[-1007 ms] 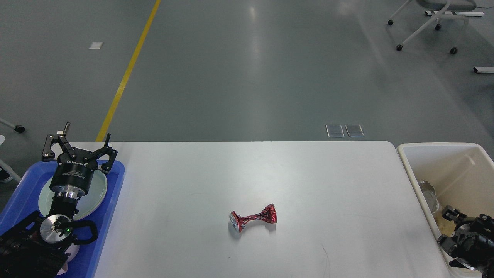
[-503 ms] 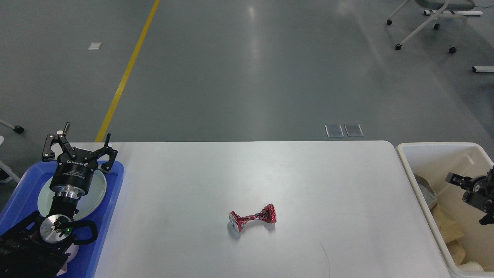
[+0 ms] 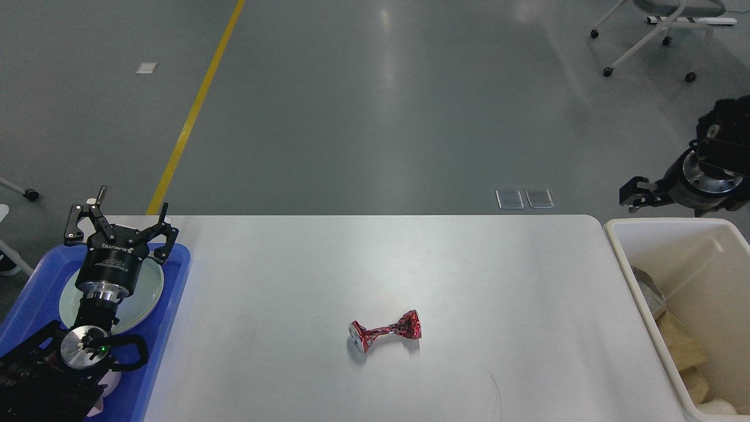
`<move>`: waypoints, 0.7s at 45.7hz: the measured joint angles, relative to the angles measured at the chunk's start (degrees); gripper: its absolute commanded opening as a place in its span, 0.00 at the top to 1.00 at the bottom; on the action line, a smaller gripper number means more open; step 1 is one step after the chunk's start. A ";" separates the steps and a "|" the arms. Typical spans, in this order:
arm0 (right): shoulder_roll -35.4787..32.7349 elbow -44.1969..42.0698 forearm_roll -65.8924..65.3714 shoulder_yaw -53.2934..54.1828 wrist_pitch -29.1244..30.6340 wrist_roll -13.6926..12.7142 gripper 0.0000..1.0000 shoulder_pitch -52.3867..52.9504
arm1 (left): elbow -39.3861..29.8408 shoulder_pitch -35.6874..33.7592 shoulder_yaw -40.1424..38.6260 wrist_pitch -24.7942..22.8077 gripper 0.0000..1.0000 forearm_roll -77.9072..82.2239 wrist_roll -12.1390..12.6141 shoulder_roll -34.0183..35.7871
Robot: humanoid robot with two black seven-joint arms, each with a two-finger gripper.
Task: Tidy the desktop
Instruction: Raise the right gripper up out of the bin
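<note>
Left gripper (image 3: pixel 120 225): fingers spread wide, holding nothing, poised above the blue tray (image 3: pixel 170 281) and its pale plate (image 3: pixel 149 293) at the desktop's left edge. Right gripper (image 3: pixel 636 192): raised above the far-left corner of the cream bin (image 3: pixel 621 246), seen small and end-on; fingers open, holding nothing. Desktop (image 3: pixel 469 281): white, spanning tray to bin, carrying one crushed red can (image 3: pixel 384 332) toward the near edge, mid-width. Can probably next for the bin, since paper scraps (image 3: pixel 679 346) lie there.
</note>
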 measured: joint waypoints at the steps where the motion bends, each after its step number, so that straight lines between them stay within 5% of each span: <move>1: 0.39 0.98 0.04 -0.42 1.12 0.00 0.00 1.55 | 0.00 0.00 0.00 0.00 0.02 0.00 0.00 0.00; 15: 8.70 12.64 7.20 -6.19 18.34 0.09 0.00 23.24 | -0.01 0.00 0.00 0.00 0.02 0.00 0.00 0.00; 32: 17.10 29.78 26.62 -9.37 20.28 0.18 0.00 49.63 | 0.04 0.06 0.08 0.00 0.02 0.02 -0.07 0.00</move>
